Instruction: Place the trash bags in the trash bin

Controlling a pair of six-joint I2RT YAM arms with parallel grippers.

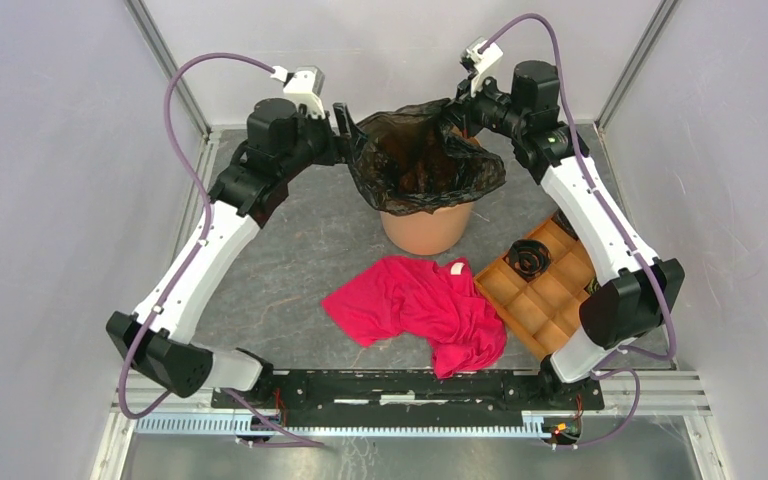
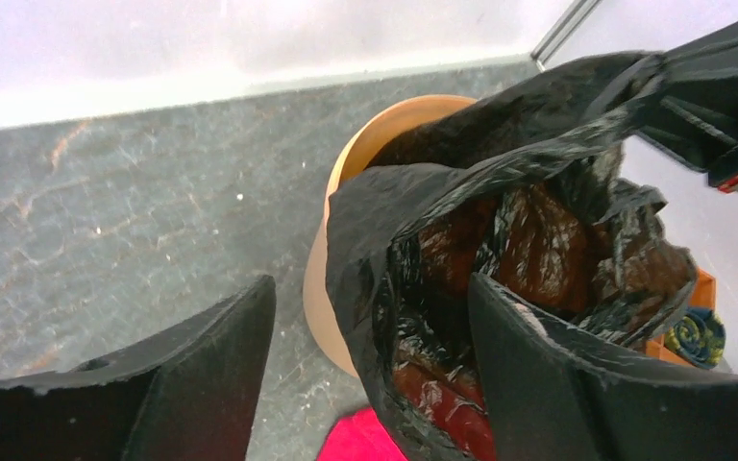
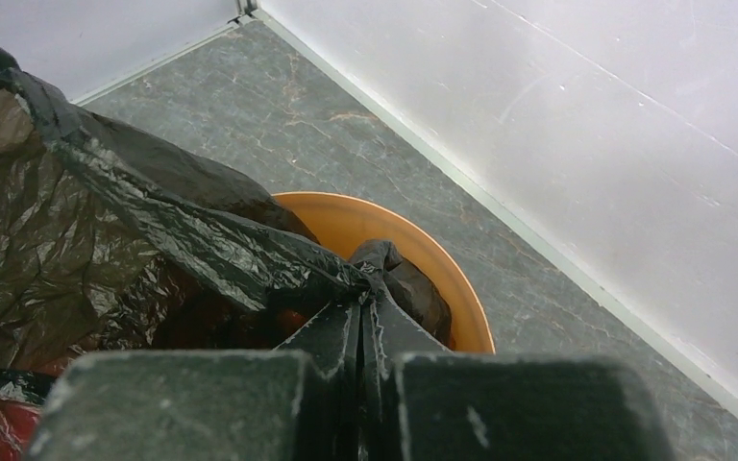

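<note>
Grey, stone-patterned table (image 1: 310, 230) runs out to white walls, and the trash bin (image 1: 422, 232) stands at the far middle of it. A trash bag (image 1: 420, 160) sits in the bin's mouth. Its body sags inside, and its rim is puffed up and spilling over the near and right sides rather than folded down neatly.

My right gripper (image 3: 360, 322) is clenched on a bunched bit of the bag's rim at the far right, above the bin's edge. My left gripper (image 2: 370, 288) is released, fingers wide apart and holding nothing. It hovers just beside the left edge of the bag, and the wrist view shows loose film lying in line with the gap.

I judge this to be the lining step: the bag is in, but its rim isn't seated all round. Next I'd want the left fingers to close on the left lip and draw it outward and down over the rolled rim, while the right keeps tension without tipping the bin.

A red cloth (image 1: 415, 305) and a brown tray (image 1: 545, 290) lie nearer, well out of the way.
</note>
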